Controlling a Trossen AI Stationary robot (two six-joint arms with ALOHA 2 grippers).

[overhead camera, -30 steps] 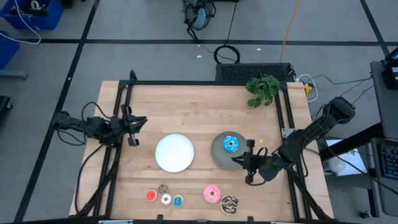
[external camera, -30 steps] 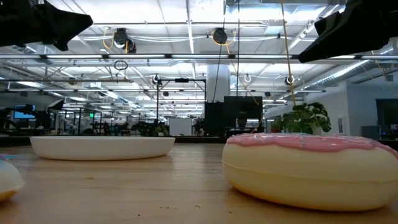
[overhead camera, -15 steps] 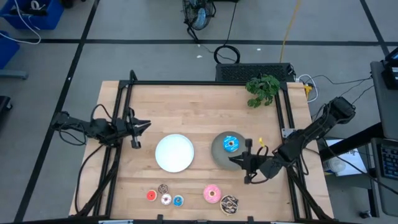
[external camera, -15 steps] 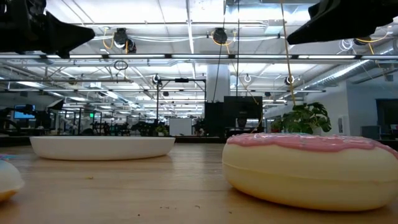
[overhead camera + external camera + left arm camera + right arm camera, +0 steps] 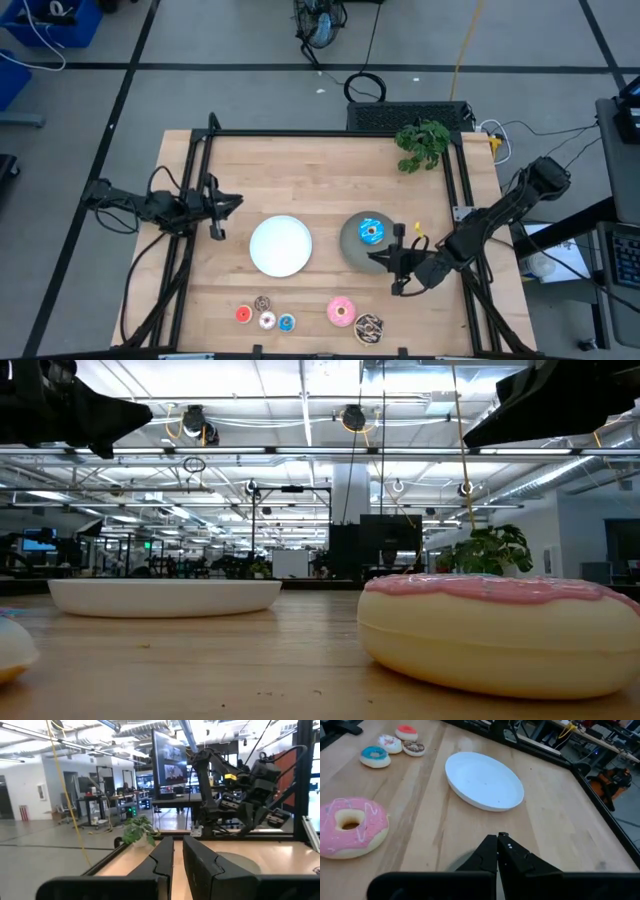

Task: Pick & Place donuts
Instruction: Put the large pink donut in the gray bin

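One donut plated, six waiting along the near edge.

The blue donut (image 5: pixel 372 232) lies on the grey plate (image 5: pixel 350 243), which looks like the place for the larger ones; the pink donut (image 5: pixel 341 312) and the sprinkled brown donut (image 5: pixel 368 328) sit side by side nearer the front, while the four tiny donuts (image 5: pixel 264 314) cluster to their left, with the white plate (image 5: pixel 280 245) bare. The right gripper (image 5: pixel 381 258) hovers at the grey plate's near rim, fingers pressed together on nothing, likely between picks. The left gripper (image 5: pixel 226 203) waits left of the white plate, its fingers a narrow slit apart, empty. The wooden table (image 5: pixel 300 170) carries a small green plant (image 5: pixel 422 143) at its far right corner, and beyond lies an open lab with ceiling lights and monitors.
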